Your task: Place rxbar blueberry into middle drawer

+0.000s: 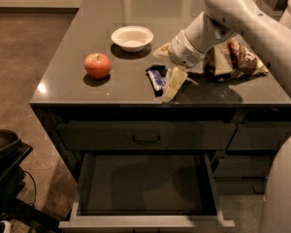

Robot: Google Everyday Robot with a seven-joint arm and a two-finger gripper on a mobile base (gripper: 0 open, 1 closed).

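The rxbar blueberry (156,77), a small dark blue bar with white markings, lies flat on the dark counter (87,38) near its front edge. My gripper (173,84) hangs from the white arm just to the right of the bar, its pale fingers (177,80) pointing down at the counter beside the bar. The middle drawer (145,220) stands pulled out below the counter, its dark flat inside bare.
A red apple (97,65) sits left of the bar. A white bowl (132,37) stands behind it. A tan-and-brown chip bag (235,57) lies to the right, partly behind the arm. A closed drawer with a black handle (146,140) is above the open one.
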